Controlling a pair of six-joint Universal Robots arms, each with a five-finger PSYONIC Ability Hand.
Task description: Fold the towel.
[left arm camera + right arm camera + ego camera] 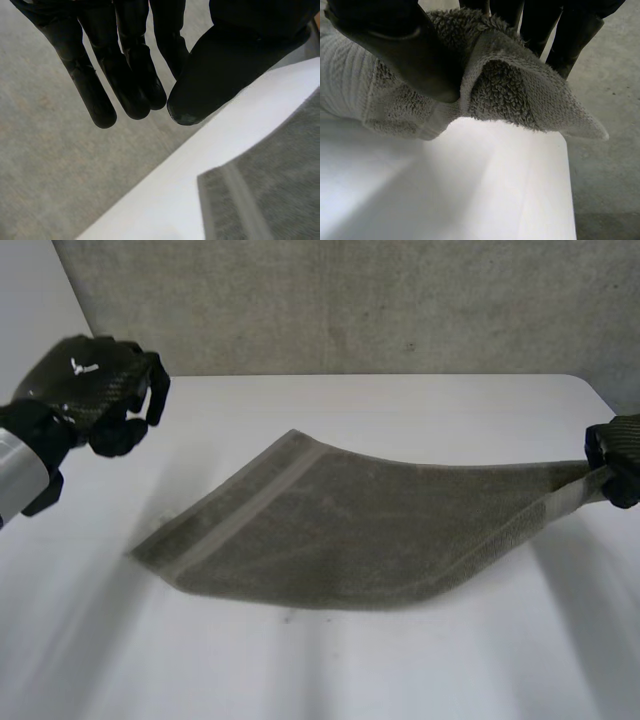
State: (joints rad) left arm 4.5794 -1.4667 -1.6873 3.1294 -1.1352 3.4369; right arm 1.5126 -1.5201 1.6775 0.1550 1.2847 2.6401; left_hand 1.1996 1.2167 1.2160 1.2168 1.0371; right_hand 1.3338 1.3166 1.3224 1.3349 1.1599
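On the white table, from the head view: a grey towel, its left part lying flat with a paler woven band along that end, its right end narrowing to a strip and raised off the surface toward the table's right edge. At that raised end, the right hand, closed on the cloth. From the right wrist view, plainly a pinch: thumb pressed onto the towel corner, fingers behind it, terry bunched and folded between them, a hemmed tip poking out past the fingers, all of it held above the table near its edge, with grey floor beyond. Well apart from the towel, up near the table's far-left edge: the left hand, holding nothing and touching nothing. From the left wrist view, fingers straight and loosely side by side, thumb alongside their tips without closing on anything; beneath them the grey floor, then the table at its edge, and on it a banded corner of the towel, flat on the surface.
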